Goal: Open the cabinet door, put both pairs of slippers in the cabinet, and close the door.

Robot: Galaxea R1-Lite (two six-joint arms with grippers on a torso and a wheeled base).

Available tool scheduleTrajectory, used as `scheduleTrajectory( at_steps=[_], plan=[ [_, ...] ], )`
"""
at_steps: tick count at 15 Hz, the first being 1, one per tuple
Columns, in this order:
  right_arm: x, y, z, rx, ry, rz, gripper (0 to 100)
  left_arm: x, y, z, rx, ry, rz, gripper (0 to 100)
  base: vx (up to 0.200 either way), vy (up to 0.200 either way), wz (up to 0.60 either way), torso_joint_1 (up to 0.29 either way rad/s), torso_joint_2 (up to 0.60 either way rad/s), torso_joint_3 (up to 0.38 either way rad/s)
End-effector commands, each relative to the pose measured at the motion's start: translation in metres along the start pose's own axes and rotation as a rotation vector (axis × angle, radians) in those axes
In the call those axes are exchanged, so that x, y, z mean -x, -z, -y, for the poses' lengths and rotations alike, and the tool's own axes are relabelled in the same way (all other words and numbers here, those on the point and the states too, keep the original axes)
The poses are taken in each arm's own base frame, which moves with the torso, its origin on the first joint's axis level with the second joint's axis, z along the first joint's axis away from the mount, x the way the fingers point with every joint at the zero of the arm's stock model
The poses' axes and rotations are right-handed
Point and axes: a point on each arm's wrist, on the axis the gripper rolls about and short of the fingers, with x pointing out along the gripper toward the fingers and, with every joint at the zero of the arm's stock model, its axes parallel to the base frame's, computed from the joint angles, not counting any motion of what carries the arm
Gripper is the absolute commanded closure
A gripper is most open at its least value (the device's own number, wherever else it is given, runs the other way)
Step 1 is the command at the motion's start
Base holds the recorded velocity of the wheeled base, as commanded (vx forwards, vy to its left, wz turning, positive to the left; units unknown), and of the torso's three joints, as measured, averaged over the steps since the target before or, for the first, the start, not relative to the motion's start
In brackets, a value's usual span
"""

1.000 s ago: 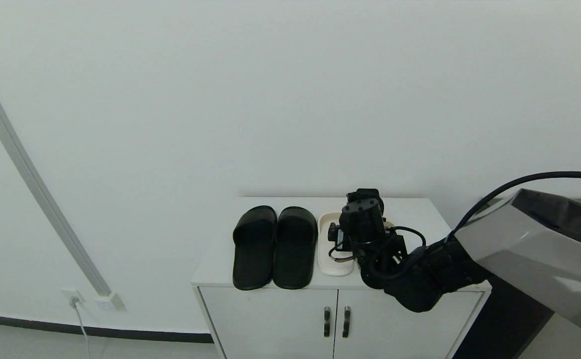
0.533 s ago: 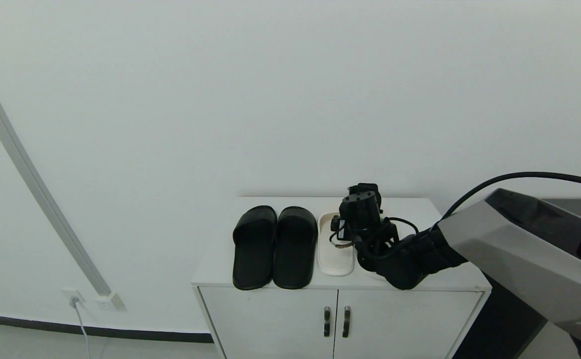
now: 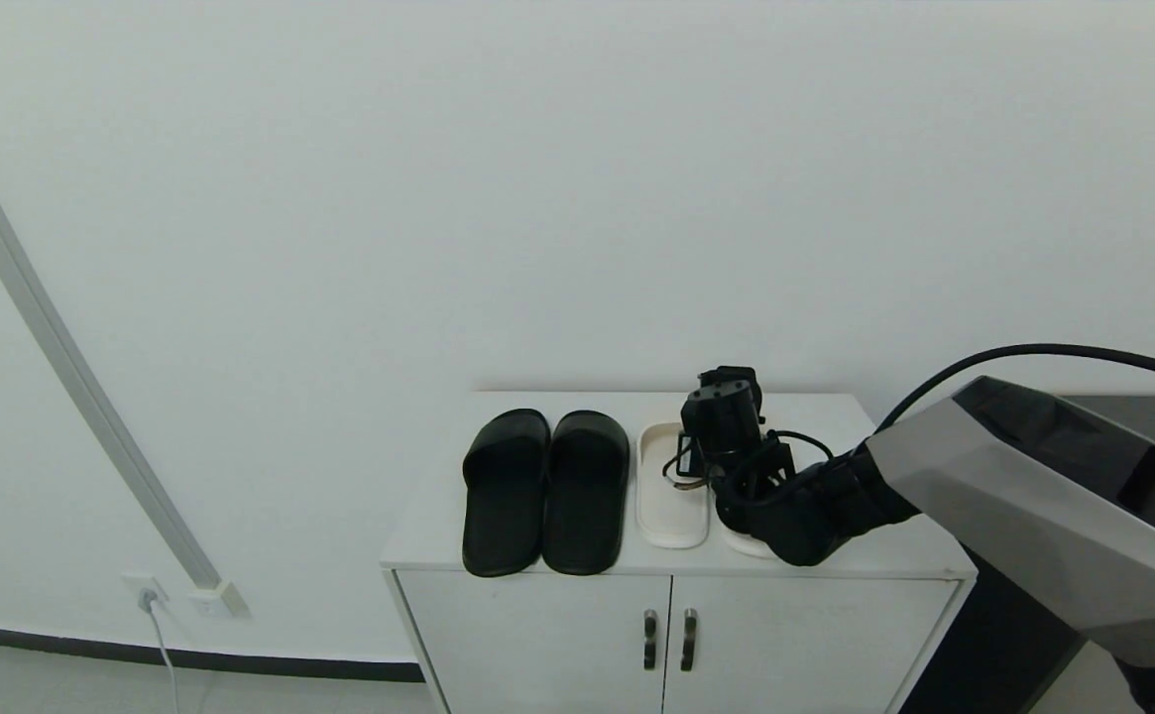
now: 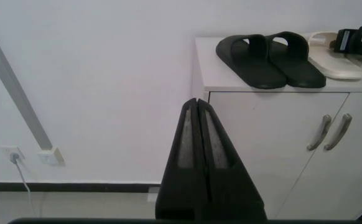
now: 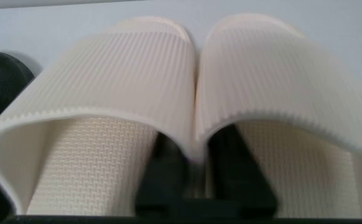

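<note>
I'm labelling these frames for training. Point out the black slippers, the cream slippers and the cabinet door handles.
black slippers (image 3: pixel 587 506), head view, footbed of the one beside the cream pair.
cream slippers (image 3: pixel 671 511), head view, footbed of the uncovered one.
cabinet door handles (image 3: pixel 650 640), head view, left door's handle.

Plain matte black slippers (image 3: pixel 543 506), cream slippers (image 5: pixel 187 93) with fine ribbed straps and a woven-dimple footbed, white cabinet (image 3: pixel 537 635) with dark grey handles (image 3: pixel 650 640), pale grey-white wall (image 3: pixel 577 198) behind the cabinet.

On the white 2-door wooden cabinet (image 3: pixel 537 645), 2 black rubber slippers (image 3: pixel 545 491) lie beside cream foam slippers (image 3: pixel 669 501), under the right gripper (image 3: pixel 714 446).
</note>
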Motion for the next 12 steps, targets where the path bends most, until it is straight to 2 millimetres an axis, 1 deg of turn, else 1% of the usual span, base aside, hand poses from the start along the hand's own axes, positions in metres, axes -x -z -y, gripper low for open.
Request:
scheduleTrajectory(
  at_steps=[1,5,8,10,11,12],
  plan=[
    [0.000,-0.001,0.000,-0.003,-0.001,0.004,100,0.000,0.000,0.000,0.000,-0.001,-0.001,100,0.000,0.000,0.00,0.000,0.00,0.000],
    [0.002,-0.003,0.000,-0.006,-0.001,0.009,100,0.000,0.000,0.000,0.000,-0.001,-0.001,100,0.000,0.000,0.00,0.000,0.00,0.000],
    [0.009,-0.014,0.001,-0.004,-0.008,0.023,100,0.000,0.000,0.000,0.002,0.001,-0.001,100,0.000,0.000,0.00,0.000,0.00,0.000],
    [0.019,-0.024,0.002,0.004,-0.020,0.037,100,0.000,0.000,0.000,0.002,-0.001,-0.001,100,0.000,0.000,0.00,0.000,0.00,0.000],
    [0.035,-0.035,0.005,0.007,-0.048,0.042,100,0.000,0.000,0.000,0.002,-0.001,-0.001,100,0.000,0.000,0.00,0.000,0.00,0.000],
    [0.053,-0.042,0.011,0.010,-0.092,0.030,100,0.000,0.000,0.000,0.002,-0.001,-0.001,100,0.000,0.000,0.00,0.000,0.00,0.000]
  ],
)
